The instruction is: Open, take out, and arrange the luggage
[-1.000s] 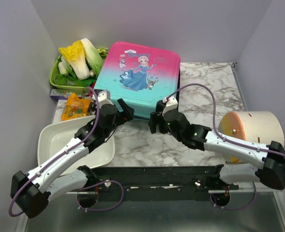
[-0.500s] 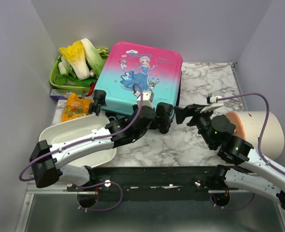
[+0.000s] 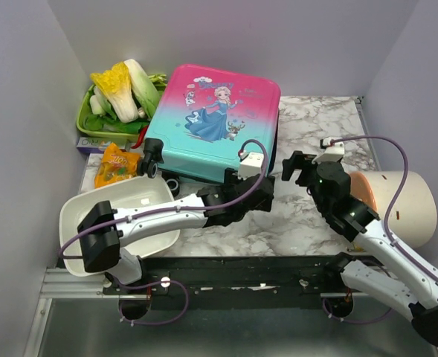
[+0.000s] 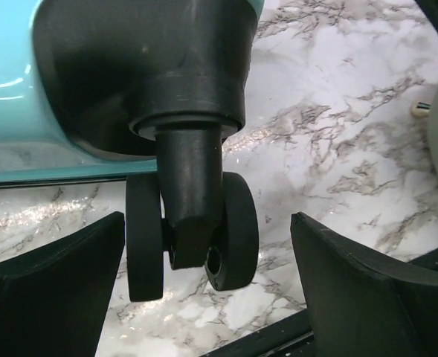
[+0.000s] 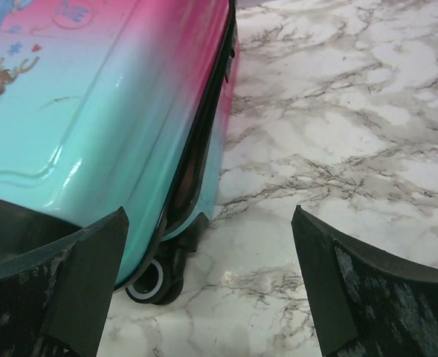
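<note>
You've swung right: left end effector [image 3: 262, 190] and right end effector [image 3: 296, 166] both gape beside the shut pink-teal hard-shell suitcase [image 3: 211, 123]; open its seam next.

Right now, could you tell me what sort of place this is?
Probably a robot test cell, not a home: plain walls box in a marble-look table, and the left arm and right arm are bolted at its near edge.

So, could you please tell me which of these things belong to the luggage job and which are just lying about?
For the job:
- luggage
- its wheel, between the fingers of the open left claw
- open right claw

Lying about:
- white basin
- cream container
- green tray with cabbage
- orange snack packet
</note>
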Controlling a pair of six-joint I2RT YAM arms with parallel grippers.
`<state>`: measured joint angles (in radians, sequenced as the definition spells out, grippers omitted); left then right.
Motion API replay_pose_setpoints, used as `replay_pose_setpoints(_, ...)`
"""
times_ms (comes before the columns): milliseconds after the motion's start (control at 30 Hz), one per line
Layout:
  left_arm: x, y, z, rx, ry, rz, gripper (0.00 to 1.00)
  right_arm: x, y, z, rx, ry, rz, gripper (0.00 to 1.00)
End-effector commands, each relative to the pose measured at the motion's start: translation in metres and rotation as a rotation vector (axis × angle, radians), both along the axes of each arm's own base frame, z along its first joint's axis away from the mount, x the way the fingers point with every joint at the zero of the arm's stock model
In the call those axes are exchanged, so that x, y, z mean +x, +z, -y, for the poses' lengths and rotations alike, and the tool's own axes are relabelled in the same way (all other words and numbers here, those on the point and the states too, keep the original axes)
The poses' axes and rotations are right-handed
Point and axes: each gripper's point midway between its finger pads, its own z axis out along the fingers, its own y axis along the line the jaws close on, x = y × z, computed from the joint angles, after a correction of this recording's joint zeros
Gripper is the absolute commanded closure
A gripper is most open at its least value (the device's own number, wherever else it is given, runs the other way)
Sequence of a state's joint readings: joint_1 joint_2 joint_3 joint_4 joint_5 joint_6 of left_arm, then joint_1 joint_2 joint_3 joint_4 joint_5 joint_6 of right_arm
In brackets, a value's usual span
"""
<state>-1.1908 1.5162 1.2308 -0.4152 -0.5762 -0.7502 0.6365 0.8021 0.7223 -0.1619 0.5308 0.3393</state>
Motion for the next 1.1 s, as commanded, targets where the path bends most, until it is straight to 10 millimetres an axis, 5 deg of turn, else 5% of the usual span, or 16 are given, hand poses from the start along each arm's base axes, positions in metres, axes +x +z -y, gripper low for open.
replay_pose_setpoints(0,0.008,-0.004,0.000,0.087,0.021,0.032,0.01,0.008,-0.005,-0.008,0.036,0.030,-0.042,0.00)
replay_pose_setpoints(200,0.018,-0.012,-0.002,0.132,0.074,0.030,0.12,0.014,-0.018,-0.005,0.045,0.030,-0.073,0.00)
replay_pose_setpoints(300,0.025,-0.015,-0.005,0.131,0.097,0.027,0.52,0.018,-0.025,-0.004,0.060,0.024,-0.090,0.00)
replay_pose_setpoints(333,0.031,-0.017,-0.011,0.130,0.123,0.018,0.79,0.018,-0.026,-0.004,0.063,0.029,-0.093,0.00)
replay_pose_setpoints(367,0.034,-0.016,-0.013,0.106,0.146,0.010,0.95,0.019,-0.029,-0.004,0.061,0.026,-0.100,0.00)
replay_pose_setpoints(400,0.036,-0.019,-0.017,0.095,0.163,0.010,1.00,0.021,-0.030,-0.002,0.062,0.018,-0.099,0.00)
replay_pose_setpoints(533,0.036,0.013,-0.033,-0.038,0.194,0.076,1.00,0.032,-0.045,-0.001,0.052,0.005,-0.137,0.00)
replay_pose_setpoints(767,0.045,0.125,-0.089,-0.267,0.278,0.266,1.00,0.058,-0.069,-0.008,0.045,0.016,-0.224,0.00)
replay_pose_setpoints(800,0.050,0.137,-0.099,-0.285,0.300,0.281,1.00,0.066,-0.061,-0.008,0.056,0.009,-0.207,0.00)
replay_pose_setpoints(1000,0.056,0.178,-0.138,-0.357,0.364,0.350,1.00,0.110,-0.074,-0.023,0.040,0.024,-0.252,0.01)
replay_pose_setpoints(1067,0.056,0.186,-0.150,-0.378,0.389,0.368,1.00,0.132,-0.058,-0.031,0.052,0.025,-0.224,0.02)
